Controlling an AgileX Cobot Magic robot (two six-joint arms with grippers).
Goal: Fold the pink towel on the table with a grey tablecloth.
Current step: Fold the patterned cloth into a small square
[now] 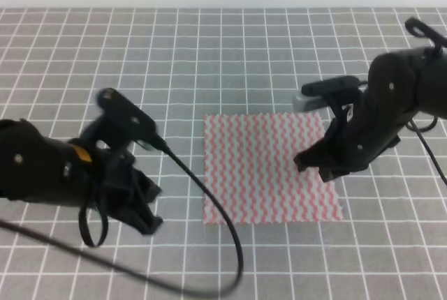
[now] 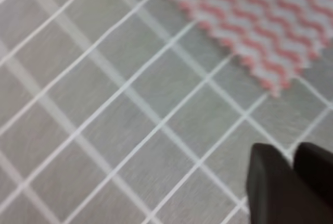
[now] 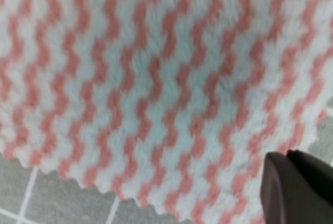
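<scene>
Squarely flat on the grid lies the pink towel (image 1: 269, 167); both claws' openings cannot be told.

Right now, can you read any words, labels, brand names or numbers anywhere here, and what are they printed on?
None: no writing can be read in any view.
Pink towel: only wavy pink-and-white stripes, no tag or label showing.
Grey tablecloth: only a white line grid, no numbers.
Left arm: a small orange patch near the wrist, too blurred to tell whether it carries text.
</scene>
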